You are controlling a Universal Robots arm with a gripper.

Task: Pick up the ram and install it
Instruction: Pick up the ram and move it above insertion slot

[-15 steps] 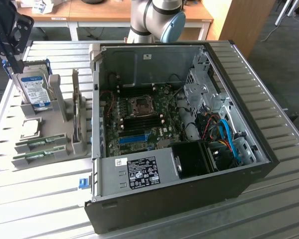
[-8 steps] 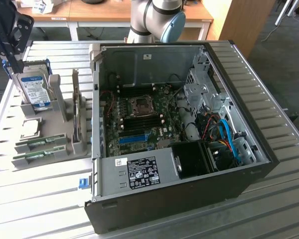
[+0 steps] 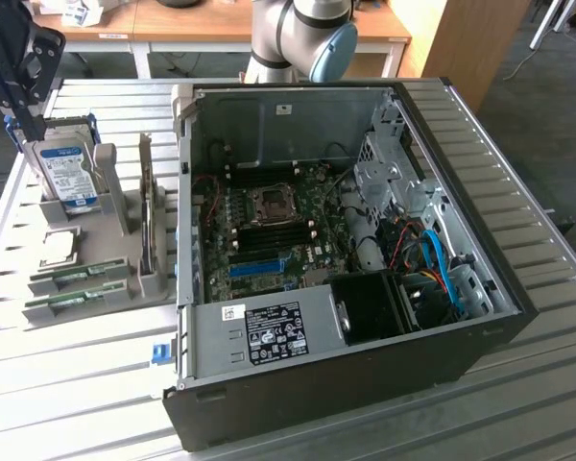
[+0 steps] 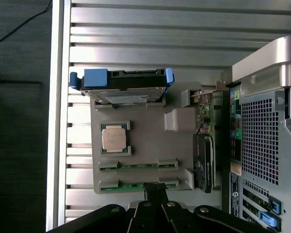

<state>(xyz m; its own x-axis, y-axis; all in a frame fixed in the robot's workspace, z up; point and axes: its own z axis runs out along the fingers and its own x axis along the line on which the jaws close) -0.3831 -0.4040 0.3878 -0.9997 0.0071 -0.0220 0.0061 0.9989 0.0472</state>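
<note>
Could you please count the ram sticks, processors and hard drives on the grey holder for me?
Ram: 2
Processor: 1
Hard drive: 1
Total: 4

We're looking at a silver-grey cylindrical metal arm joint (image 3: 286, 34), smooth and tubular, finished with a round pale-blue plastic end cap (image 3: 334, 46). Over on the wrist camera, the matte black gripper (image 4: 153, 189) has a broad housing with rounded lobes along its edge, each curve catching a soft highlight.
</note>
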